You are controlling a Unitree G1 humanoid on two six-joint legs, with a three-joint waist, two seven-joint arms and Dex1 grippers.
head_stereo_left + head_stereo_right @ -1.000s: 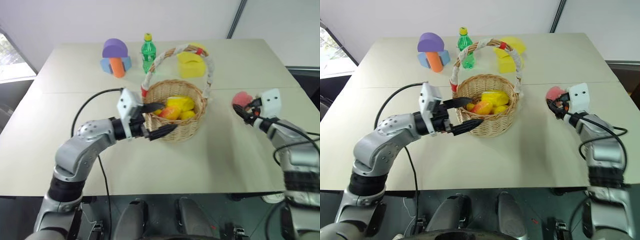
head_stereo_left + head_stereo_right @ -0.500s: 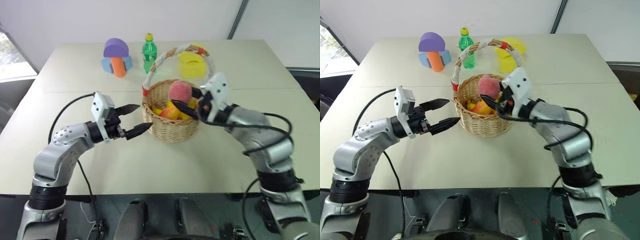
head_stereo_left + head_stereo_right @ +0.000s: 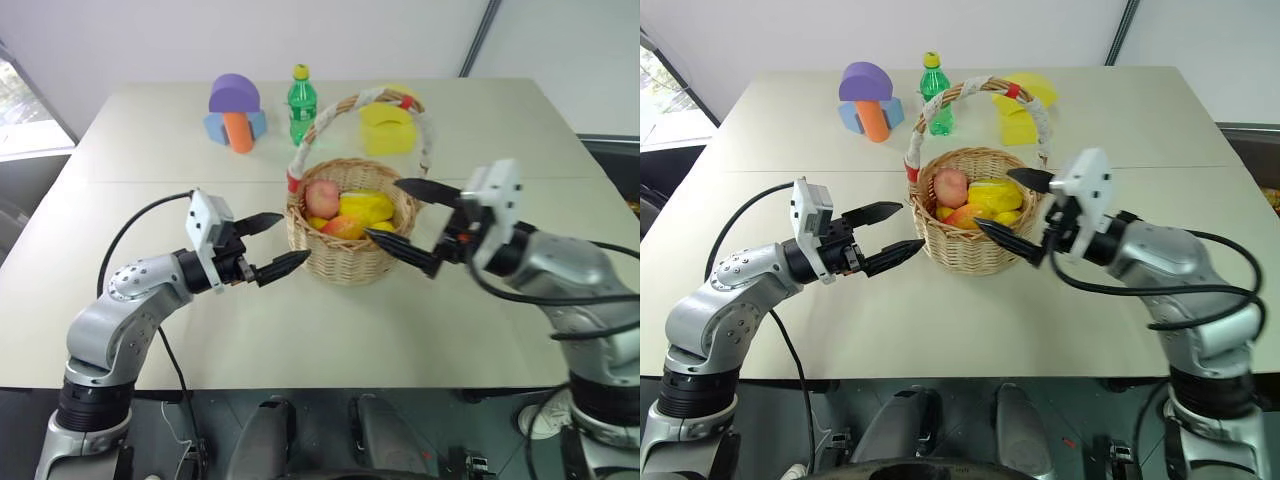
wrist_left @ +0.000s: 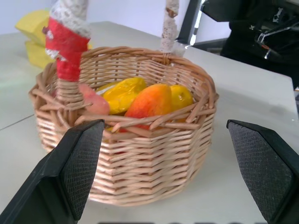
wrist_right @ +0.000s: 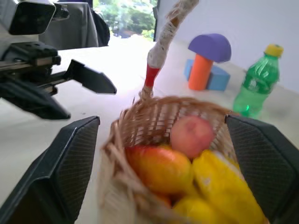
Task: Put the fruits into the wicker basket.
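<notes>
Both arms reach level toward the wicker basket [image 3: 348, 232], the left end effector [image 3: 270, 246] and right end effector [image 3: 412, 218] flanking it, fingers spread and empty.

Head pair looks down; wrist cameras face wicker basket [image 4: 140, 154] closely, seemingly opposite.

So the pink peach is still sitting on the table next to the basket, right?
Not quite. The pink peach is inside the wicker basket, lying beside the yellow fruits and the mango. The left eye view shows it.
</notes>
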